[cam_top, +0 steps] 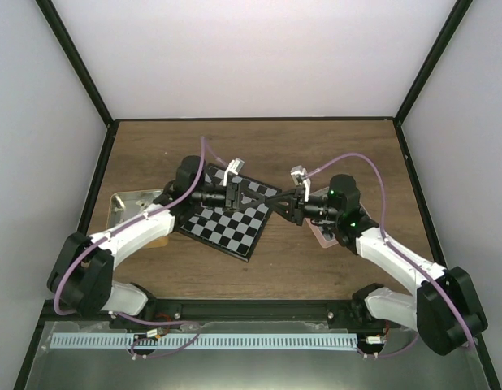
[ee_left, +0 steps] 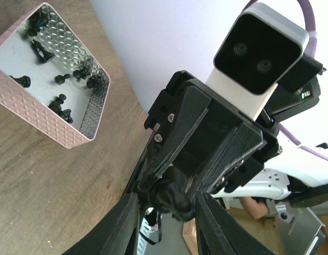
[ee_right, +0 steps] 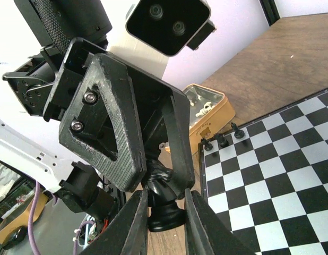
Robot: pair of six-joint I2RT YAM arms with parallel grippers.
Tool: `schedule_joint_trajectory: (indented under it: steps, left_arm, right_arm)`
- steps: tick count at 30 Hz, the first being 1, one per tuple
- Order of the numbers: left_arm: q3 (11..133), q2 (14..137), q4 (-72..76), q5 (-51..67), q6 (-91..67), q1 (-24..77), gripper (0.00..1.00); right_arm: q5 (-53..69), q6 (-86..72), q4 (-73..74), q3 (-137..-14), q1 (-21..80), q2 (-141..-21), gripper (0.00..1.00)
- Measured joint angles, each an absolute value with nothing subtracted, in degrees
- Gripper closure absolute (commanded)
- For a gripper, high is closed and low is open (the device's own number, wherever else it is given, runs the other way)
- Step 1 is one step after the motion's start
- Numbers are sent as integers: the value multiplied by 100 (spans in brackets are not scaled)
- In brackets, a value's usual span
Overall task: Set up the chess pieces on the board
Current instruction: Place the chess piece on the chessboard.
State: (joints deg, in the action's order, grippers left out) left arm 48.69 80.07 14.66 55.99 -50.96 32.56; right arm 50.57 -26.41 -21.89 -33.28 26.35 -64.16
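Observation:
A black knight (ee_right: 165, 199) hangs in mid-air over the board's right edge, and both grippers are on it. My right gripper (ee_right: 165, 226) is shut on its base. My left gripper (ee_left: 172, 226) reaches in from the opposite side with its fingers (ee_right: 113, 138) pressed on the knight's head (ee_left: 174, 199). In the top view the two grippers, left (cam_top: 253, 196) and right (cam_top: 271, 199), meet tip to tip above the board (cam_top: 227, 231). Three black pieces (ee_right: 222, 139) stand along the edge of the board (ee_right: 281, 180).
A pink tray (ee_left: 42, 122) holding several black pieces (ee_left: 60, 103) sits on the wooden table to the right. A tan tray (ee_right: 217, 119) with cream-white pieces (ee_right: 204, 109) lies beside the board's left side (cam_top: 133, 203).

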Motion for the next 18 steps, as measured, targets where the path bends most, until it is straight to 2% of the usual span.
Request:
schedule_joint_trajectory:
  steps: [4,7,10,11,14,16,18]
  left_arm:
    - [4915,8060,1463,5601,-5098,3269,80]
    - [4934,8064,1450,5583,-5078,3269,95]
    - [4934,8064,1382,5529,-5070,3229,96]
    - [4934,8064,1365,5511,-5065,3229,96]
    - [4936,8064,1295,5443,-4934,3245,96]
    - [4967,8060,1138,5363,-4764,3271,96]
    - [5076,8060,777,5192,-4482,3282,96]
  right_arm:
    - [5070,-2578,-2134,-3332,2670,-6493,83]
    - [5092,-2523,-2080,-3363,2696,-6532,83]
    - [4976,-2462,-2008,-3420,2681,-6541,80]
    - [4958,-2436,-1979,-3426,2683,-6545,75]
    - [4941,-2418,-1911,-3444,2700,-6552,52]
    - [4908,-2412,-1848,-3452,2738,-6549,40]
    - [4783,-2357,-1785,-3461,2757,-6517,33]
